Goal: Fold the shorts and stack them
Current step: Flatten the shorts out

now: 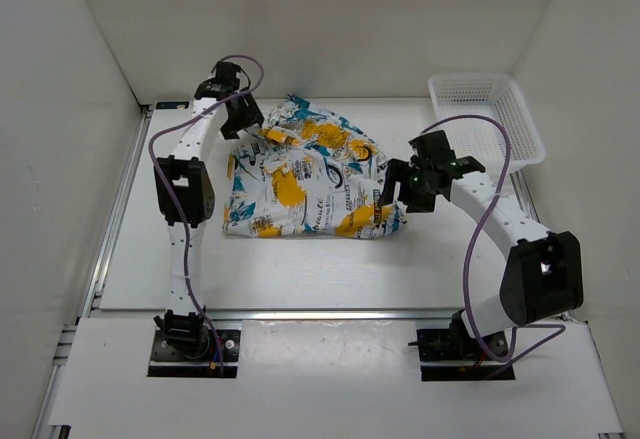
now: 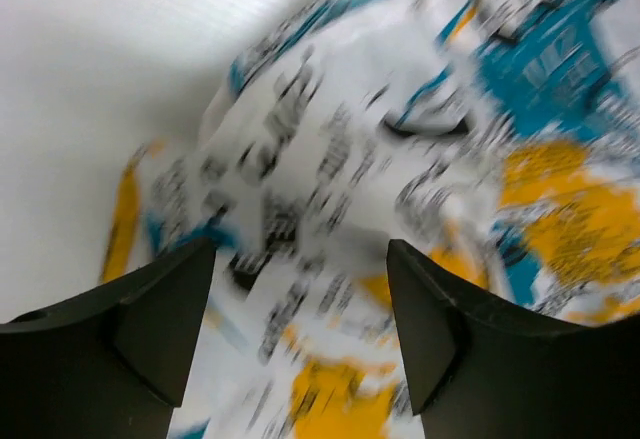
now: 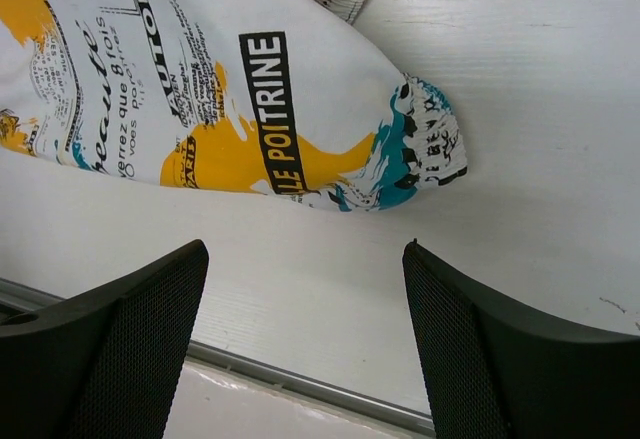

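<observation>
The shorts (image 1: 310, 174) lie crumpled in the middle of the table, white with yellow-orange, teal and black print. My left gripper (image 1: 245, 124) hovers over their far left corner. In the left wrist view its jaws stand open (image 2: 300, 289), with blurred printed fabric (image 2: 330, 159) below and between them, nothing pinched. My right gripper (image 1: 395, 191) is at the shorts' right edge. In the right wrist view it is open (image 3: 305, 259) over bare table, and the shorts' rounded edge (image 3: 250, 109) lies just beyond the fingertips, apart from them.
A white mesh basket (image 1: 490, 114) stands at the back right corner. White walls close in the table on three sides. A metal rail (image 3: 300, 384) runs along the table's near edge, well to the near side of my right gripper.
</observation>
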